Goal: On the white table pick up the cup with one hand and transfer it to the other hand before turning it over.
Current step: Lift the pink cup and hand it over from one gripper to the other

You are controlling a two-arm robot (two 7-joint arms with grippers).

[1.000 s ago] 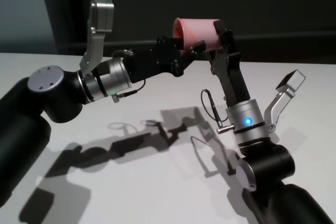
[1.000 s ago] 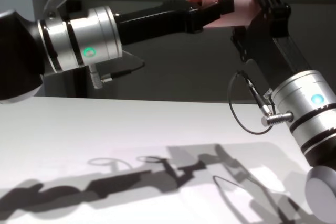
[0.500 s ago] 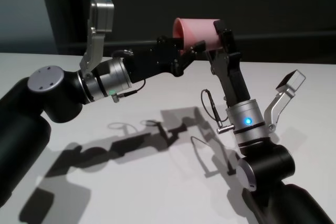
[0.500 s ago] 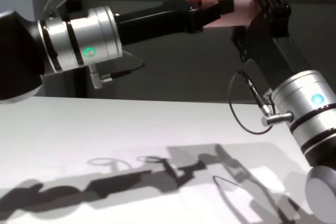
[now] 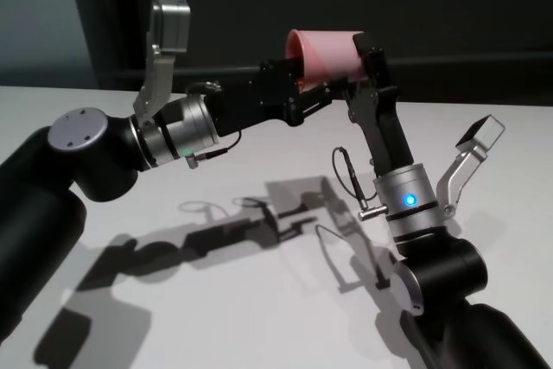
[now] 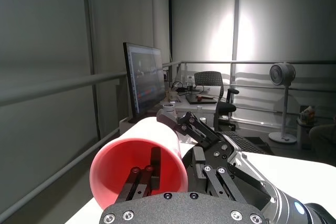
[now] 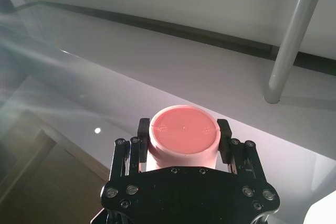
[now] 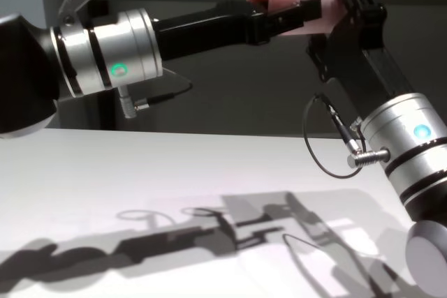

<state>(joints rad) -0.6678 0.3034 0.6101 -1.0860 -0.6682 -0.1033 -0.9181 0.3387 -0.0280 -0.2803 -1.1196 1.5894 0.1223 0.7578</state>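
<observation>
Hanging high above desk (image 5: 216,300), cup (image 5: 328,54) lying sideways, right hand (image 7: 184,136) pinching its base end. Left hand (image 8: 290,15), at cup's 9 o'clock, finger inside rim, spreading. Risking snagging rim while withdrawing, twisting cup loose.

One salmon-pink tapered plastic cup (image 5: 324,56) is present, lying on its side in the air above one broad matte white table (image 5: 216,300). Two black robot grippers meet at that cup: one left gripper (image 5: 321,92) at its rim end and one right gripper (image 5: 363,62) at its base end. Each of the two arms carries one silver wrist ring, giving two rings above the table, one with a green light and one with a blue light. Behind the cup, the left wrist view shows one dark flat monitor (image 6: 143,81), one office chair (image 6: 216,85) and one standing fan (image 6: 282,74).
</observation>
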